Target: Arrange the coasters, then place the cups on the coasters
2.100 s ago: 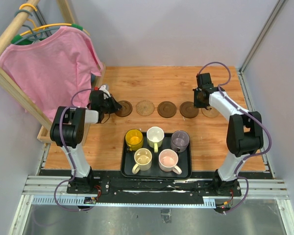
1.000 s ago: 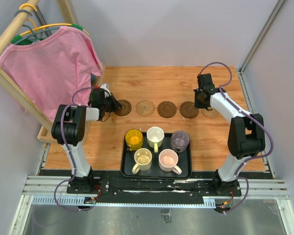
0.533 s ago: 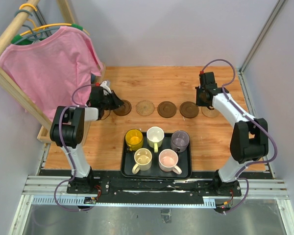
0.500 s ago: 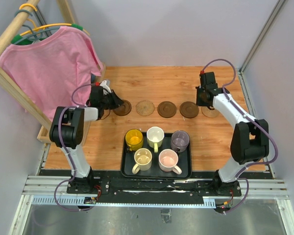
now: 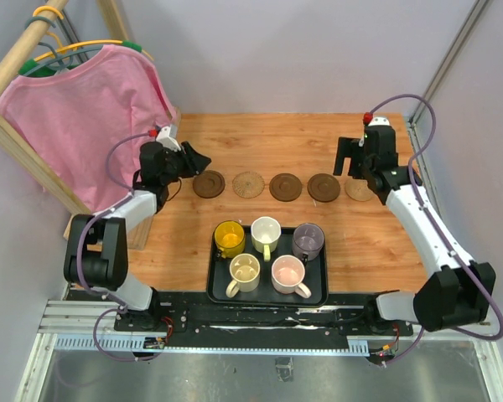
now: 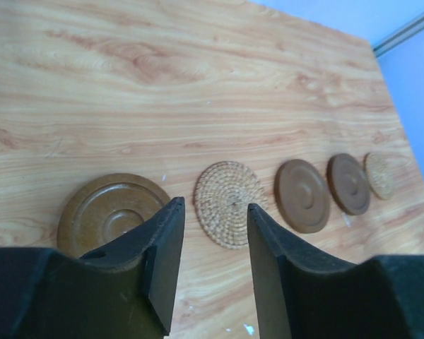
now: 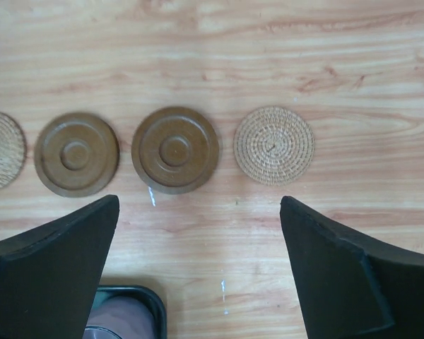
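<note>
The left arm [image 5: 132, 207] and right arm [image 5: 425, 224] have white links joined by chunky black joint housings. A purple-grey cable [image 5: 400, 100] loops along each, with a small red cap [image 5: 368, 116] near the wrist. The left gripper [image 6: 213, 265] and right gripper [image 7: 198, 272] are matte black, with broad wedge-shaped fingers [image 7: 53, 272].

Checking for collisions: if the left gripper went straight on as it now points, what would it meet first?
Probably the bare table top, well beyond the woven tan coaster just past the open jaws of the left gripper; depth is unclear.
</note>
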Controlling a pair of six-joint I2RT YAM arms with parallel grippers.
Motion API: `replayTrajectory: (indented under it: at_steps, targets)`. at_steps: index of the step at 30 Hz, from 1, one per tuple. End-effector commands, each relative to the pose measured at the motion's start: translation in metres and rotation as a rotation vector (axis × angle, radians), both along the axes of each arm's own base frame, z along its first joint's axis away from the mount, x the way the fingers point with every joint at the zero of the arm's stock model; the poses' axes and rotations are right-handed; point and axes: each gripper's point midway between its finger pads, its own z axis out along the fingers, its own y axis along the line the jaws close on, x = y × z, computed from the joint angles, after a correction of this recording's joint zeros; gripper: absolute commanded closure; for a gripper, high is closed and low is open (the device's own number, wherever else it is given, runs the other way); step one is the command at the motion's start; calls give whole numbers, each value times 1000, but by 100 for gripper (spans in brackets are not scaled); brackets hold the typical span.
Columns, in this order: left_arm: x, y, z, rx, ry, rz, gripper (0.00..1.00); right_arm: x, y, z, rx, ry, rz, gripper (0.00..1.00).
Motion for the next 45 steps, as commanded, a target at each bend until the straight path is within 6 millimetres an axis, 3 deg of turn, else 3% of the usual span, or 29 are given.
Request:
replayTrajectory:
  at_steps: [1,8,15,20,30,38,45]
  targets:
    - [-15,4,33,2,-75,11,52,-6,11,24,29,-92,35,2]
    - [-37,11,69,3,-152,47,39,-16,4,47,107,-221,-15,2]
    - [-57,17,92,8,-210,86,36,-27,-8,61,204,-299,-59,2]
    - [-71,19,100,50,-239,121,36,-40,-10,48,199,-271,-60,1]
    - [-98,20,105,156,-268,199,36,-96,-3,11,201,-61,-39,30]
    - [-107,15,84,130,-228,179,36,-159,14,-21,197,62,-11,31]
    - [-109,6,66,123,-196,150,36,-185,43,-61,202,173,54,31]
